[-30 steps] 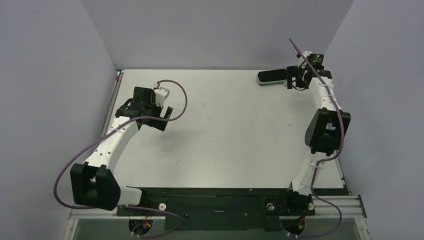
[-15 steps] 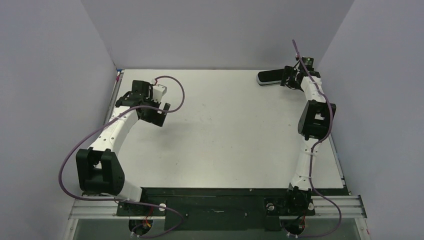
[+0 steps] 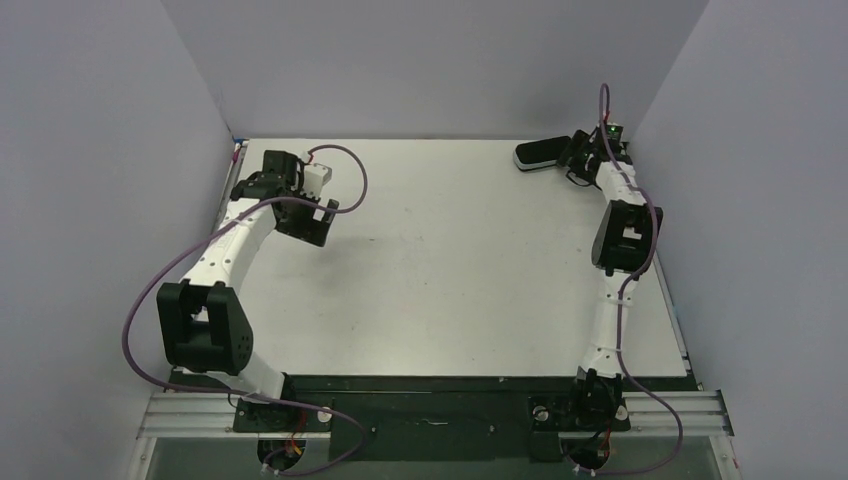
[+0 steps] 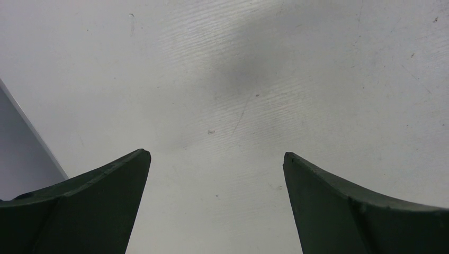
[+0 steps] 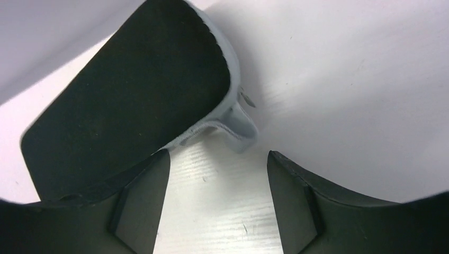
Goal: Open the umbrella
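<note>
No tan-peach umbrella canopy, shaft or handle shows in any view. A black oblong pouch [image 3: 540,153] with a pale grey edge and a small grey loop lies at the table's far right. In the right wrist view the pouch [image 5: 132,90] fills the upper left, and its loop [image 5: 241,127] lies just ahead of the jaws. My right gripper [image 3: 580,157] [image 5: 217,154] is open and empty at the pouch's right end, its left finger [image 5: 143,201] next to the pouch edge. My left gripper [image 3: 310,228] [image 4: 216,154] is open and empty above bare table at the far left.
The white table [image 3: 450,270] is walled by grey panels at the back and on both sides. The right arm is stretched out close to the right wall. A table edge and the left wall [image 4: 21,153] show at the left of the left wrist view.
The right arm has stretched farther back and its gripper has moved left, close up to the pouch's end. The left arm has drawn back towards the far left.
</note>
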